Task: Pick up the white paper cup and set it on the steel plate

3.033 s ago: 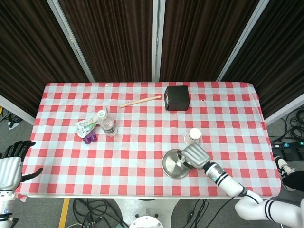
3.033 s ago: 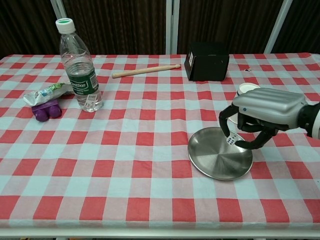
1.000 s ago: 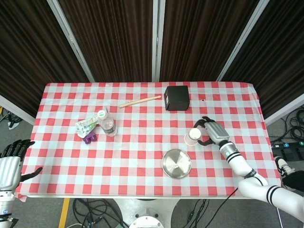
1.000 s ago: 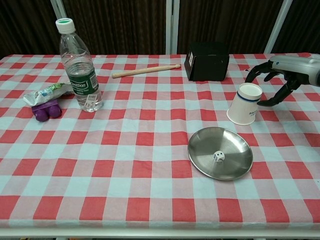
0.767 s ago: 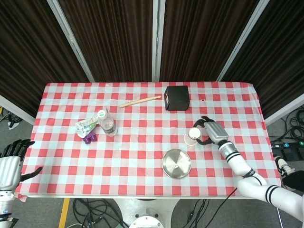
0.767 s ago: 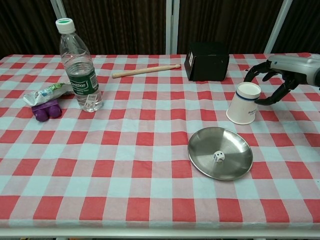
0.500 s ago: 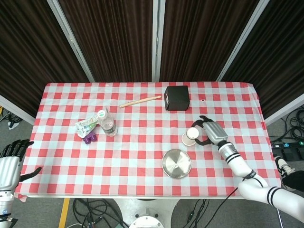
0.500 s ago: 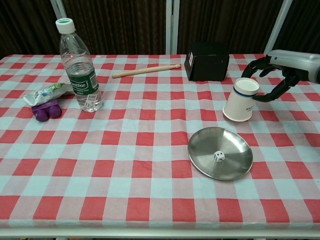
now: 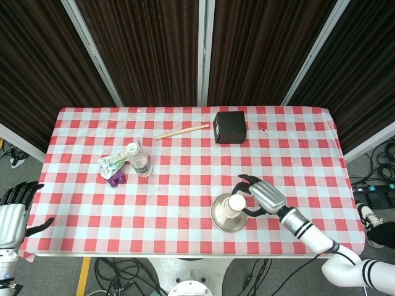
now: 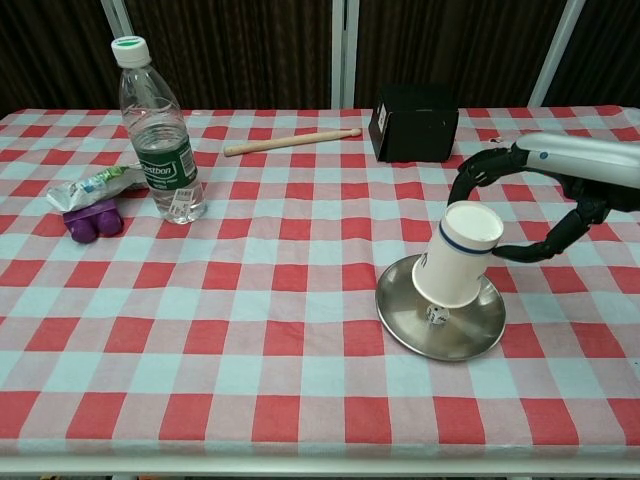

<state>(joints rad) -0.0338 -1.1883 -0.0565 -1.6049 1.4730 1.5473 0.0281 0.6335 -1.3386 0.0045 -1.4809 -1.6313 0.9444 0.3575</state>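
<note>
My right hand (image 10: pixel 560 195) has its fingers curled around the white paper cup (image 10: pixel 455 255), holding it upside down and tilted over the steel plate (image 10: pixel 440 335), with the rim at the plate beside a small die (image 10: pixel 433 316). My left hand (image 9: pixel 15 213) hangs off the surface (image 10: pixel 250 330), fingers apart, holding nothing.
</note>
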